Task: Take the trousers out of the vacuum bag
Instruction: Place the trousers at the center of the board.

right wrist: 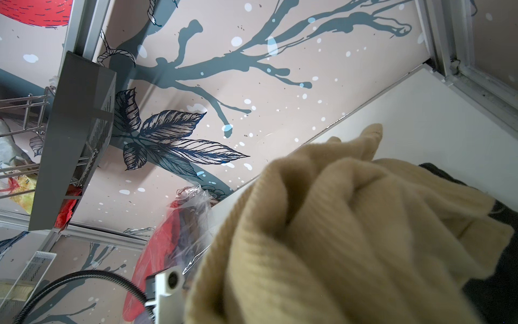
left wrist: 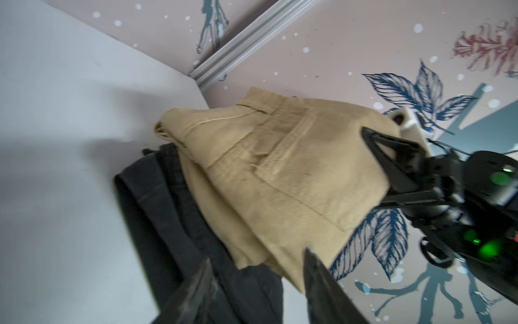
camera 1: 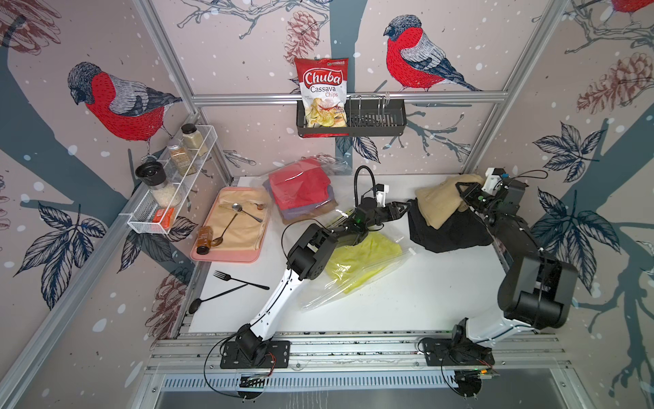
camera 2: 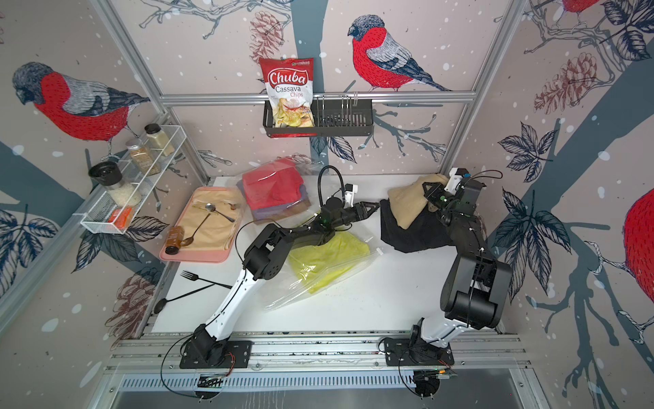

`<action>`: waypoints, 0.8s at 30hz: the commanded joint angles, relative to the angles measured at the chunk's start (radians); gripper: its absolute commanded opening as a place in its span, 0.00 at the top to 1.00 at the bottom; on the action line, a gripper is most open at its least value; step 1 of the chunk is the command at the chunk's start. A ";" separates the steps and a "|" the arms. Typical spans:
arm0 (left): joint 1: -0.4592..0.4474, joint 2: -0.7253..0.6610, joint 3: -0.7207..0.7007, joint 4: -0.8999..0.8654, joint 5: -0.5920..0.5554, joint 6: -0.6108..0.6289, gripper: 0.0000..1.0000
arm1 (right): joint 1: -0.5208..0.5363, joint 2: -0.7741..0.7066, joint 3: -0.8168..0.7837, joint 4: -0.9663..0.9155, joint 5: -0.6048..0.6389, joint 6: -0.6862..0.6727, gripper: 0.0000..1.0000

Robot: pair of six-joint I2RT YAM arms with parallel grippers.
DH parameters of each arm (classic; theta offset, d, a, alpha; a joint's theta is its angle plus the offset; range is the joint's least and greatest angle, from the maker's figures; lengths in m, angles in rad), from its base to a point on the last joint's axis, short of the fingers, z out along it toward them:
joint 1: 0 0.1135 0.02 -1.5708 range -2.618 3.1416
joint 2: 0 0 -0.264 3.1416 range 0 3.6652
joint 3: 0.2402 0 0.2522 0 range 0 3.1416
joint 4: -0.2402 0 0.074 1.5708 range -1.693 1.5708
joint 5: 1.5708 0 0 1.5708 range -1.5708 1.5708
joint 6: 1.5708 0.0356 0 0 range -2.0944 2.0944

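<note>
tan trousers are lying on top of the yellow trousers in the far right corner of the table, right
No. The tan trousers lie on the black trousers, not on the yellow trousers, which are apart at mid-table. Both top views and the left wrist view show this. The far right corner part is correct.

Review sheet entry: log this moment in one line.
left gripper: open, by black trousers | right gripper: shut on tan trousers | yellow trousers: in vacuum bag
</note>
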 commanded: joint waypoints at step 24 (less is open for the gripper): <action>-0.115 0.089 0.097 0.007 0.045 -0.039 0.10 | 0.001 -0.003 -0.046 0.150 -0.087 0.089 1.00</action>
